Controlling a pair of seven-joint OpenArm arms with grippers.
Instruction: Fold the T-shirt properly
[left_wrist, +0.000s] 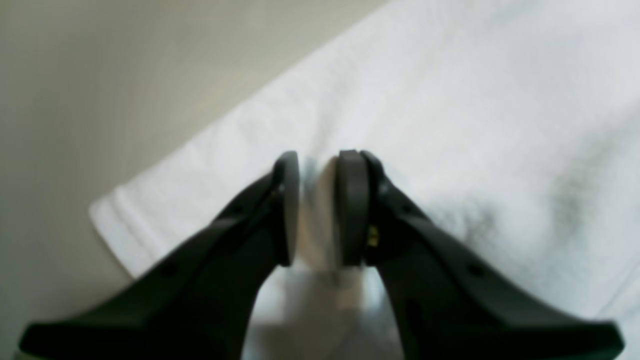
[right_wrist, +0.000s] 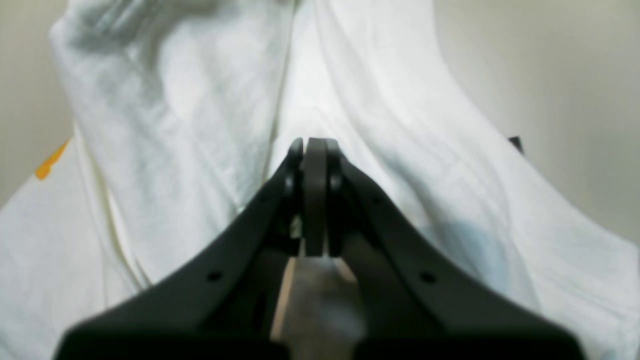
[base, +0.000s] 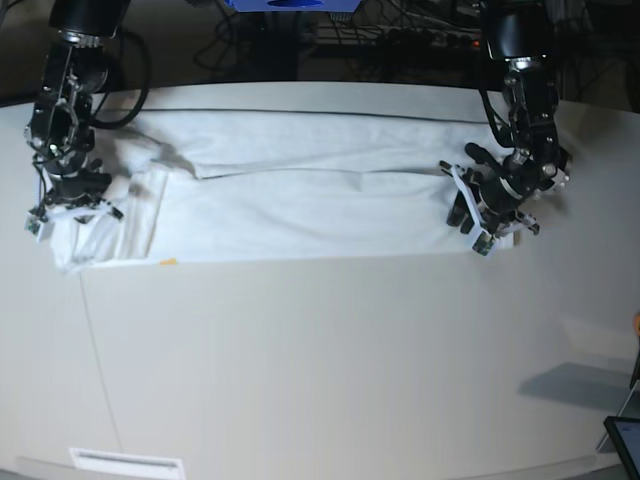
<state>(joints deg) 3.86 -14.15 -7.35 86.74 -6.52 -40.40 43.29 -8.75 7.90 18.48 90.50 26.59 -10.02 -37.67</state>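
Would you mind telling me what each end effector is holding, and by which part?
Only one grips the T-shirt: the left end effector is part open and empty over cloth near one end's edge, the right end effector pinches a raised fold at the other.

T-shirt (base: 300, 195) on table (base: 320, 370) | left end effector (base: 497, 222) one end | right end effector (base: 70, 210) other end

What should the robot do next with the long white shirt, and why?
Probably lift both ends together and carry one across to fold it in half. The T-shirt already lies in a long narrow strip, and the right gripper pinches fabric at one end, while the left gripper is part open and empty at the other.
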